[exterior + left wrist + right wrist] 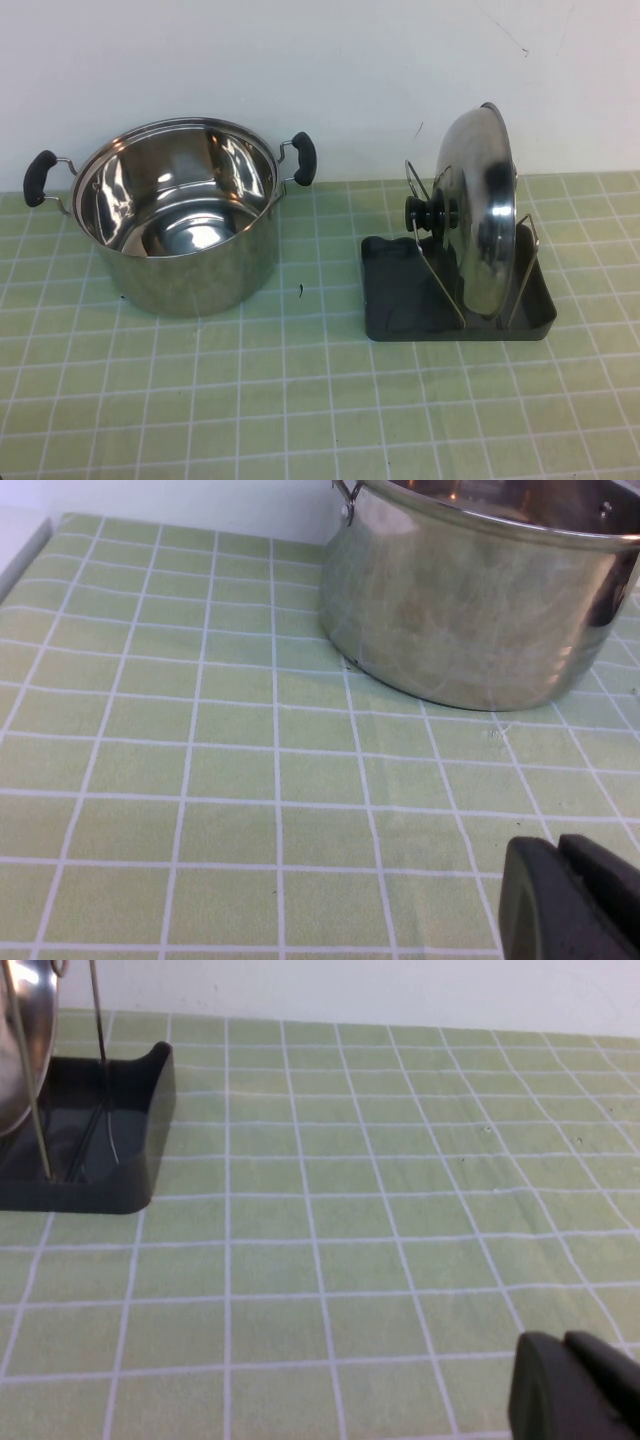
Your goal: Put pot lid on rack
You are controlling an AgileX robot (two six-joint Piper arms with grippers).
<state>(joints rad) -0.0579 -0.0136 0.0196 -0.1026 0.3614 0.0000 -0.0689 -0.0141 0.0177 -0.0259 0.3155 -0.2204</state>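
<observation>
The shiny steel pot lid [480, 215] stands on edge between the wire loops of the rack [440, 285], its black knob [428, 213] facing left. The rack's dark grey tray [400, 290] sits right of centre. In the right wrist view the tray [110, 1150] and the lid's edge [20, 1040] show. Neither arm shows in the high view. My left gripper [560, 855] is shut and empty, low over the mat near the pot. My right gripper [565, 1345] is shut and empty, over the mat away from the rack.
A deep steel pot [180, 215] with two black side handles stands at the left; its wall shows in the left wrist view [470, 610]. A green tiled mat [300, 400] covers the table. A white wall [320, 60] runs behind.
</observation>
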